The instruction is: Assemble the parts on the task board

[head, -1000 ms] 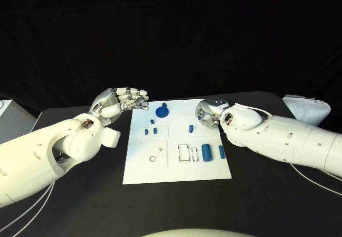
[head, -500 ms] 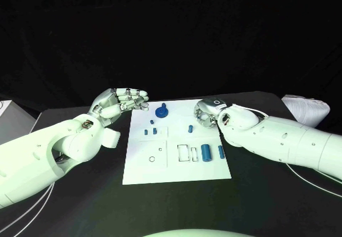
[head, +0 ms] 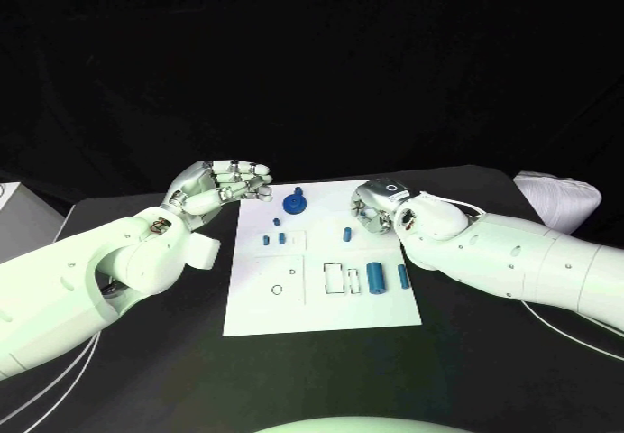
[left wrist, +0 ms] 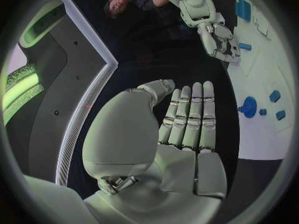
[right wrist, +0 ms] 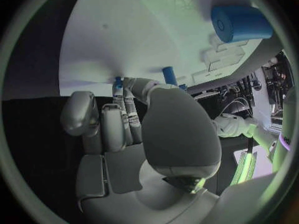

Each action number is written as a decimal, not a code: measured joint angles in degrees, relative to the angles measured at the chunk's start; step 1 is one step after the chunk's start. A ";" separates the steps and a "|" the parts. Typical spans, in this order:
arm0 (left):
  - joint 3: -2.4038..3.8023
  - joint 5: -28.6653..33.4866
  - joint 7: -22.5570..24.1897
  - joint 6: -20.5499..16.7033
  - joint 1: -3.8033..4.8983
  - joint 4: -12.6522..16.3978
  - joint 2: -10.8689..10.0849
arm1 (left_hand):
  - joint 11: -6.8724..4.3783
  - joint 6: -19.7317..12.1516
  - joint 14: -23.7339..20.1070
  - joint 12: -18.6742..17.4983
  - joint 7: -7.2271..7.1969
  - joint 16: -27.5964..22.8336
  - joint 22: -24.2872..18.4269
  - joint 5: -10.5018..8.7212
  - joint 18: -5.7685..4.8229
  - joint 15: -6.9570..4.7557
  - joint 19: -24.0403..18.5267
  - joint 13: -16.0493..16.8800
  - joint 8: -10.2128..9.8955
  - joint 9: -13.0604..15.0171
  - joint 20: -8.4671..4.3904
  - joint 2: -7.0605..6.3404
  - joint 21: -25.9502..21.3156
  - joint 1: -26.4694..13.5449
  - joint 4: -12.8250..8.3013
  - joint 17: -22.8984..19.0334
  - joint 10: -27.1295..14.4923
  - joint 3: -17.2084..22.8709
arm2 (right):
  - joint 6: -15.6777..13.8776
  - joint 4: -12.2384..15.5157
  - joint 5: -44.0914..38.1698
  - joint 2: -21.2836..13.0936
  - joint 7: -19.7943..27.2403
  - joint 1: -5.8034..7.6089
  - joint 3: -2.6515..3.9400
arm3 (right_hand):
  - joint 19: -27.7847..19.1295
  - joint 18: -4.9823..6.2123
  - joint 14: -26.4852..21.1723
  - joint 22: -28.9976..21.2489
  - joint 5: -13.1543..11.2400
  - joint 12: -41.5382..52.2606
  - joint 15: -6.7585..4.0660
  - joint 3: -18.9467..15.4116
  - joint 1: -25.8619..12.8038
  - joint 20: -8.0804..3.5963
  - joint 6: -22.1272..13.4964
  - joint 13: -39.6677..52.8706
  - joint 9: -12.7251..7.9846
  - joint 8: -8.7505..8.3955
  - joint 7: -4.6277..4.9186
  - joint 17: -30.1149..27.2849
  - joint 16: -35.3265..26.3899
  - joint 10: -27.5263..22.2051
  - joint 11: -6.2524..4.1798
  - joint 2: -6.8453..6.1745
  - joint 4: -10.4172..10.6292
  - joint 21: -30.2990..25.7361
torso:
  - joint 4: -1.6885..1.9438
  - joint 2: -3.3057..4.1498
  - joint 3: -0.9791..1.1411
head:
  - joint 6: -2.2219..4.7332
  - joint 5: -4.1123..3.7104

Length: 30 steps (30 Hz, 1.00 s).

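Observation:
The white task board [head: 325, 311] lies in the middle of the black table. On it are a round blue part [head: 295, 204], small blue pieces [head: 274, 239], a blue peg [head: 347, 234] and two blue cylinders [head: 376, 278]. My left hand [head: 221, 185] hangs raised beside the board's far left corner and holds nothing, its fingers [left wrist: 190, 117] side by side. My right hand [head: 377, 209] hovers over the board's far right part, just beyond the peg. Its fingers [right wrist: 121, 119] reach toward the board and the thumb meets them, with a small blue piece in its grasp. The blue bit [right wrist: 117, 80] shows at the fingertips.
Outlined slots [head: 341, 278] and a small ring mark [head: 277, 290] sit on the board's near half. A white bundle [head: 562, 197] lies at the table's far right, and a white box [head: 13, 206] at its left edge. Cables trail under both arms.
My right hand has drifted slightly leftward over the board. The left hand and the parts stay where they were.

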 measured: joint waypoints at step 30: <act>0.01 -0.08 -1.21 0.21 -0.02 -0.10 0.01 | 0.61 -0.41 -0.21 -0.27 0.41 -1.33 -0.78 0.00 -0.01 0.20 0.21 0.00 -0.47 -0.25 0.21 -0.23 -1.16 -0.23 0.16 0.66 -0.62 -0.47 | -4.66 0.73 -2.59 -1.32 -2.67 -0.93 -0.54 | -0.73 0.02 0.04 -1.62 -0.85 0.17 0.40 2.27 -2.68 0.74 -1.87 -3.85 -0.81 -2.97 1.22 -2.04 -1.89 -1.88 0.21 -2.80 -1.59 -3.17 | -0.02 -0.01 0.04 | 0.02 -0.33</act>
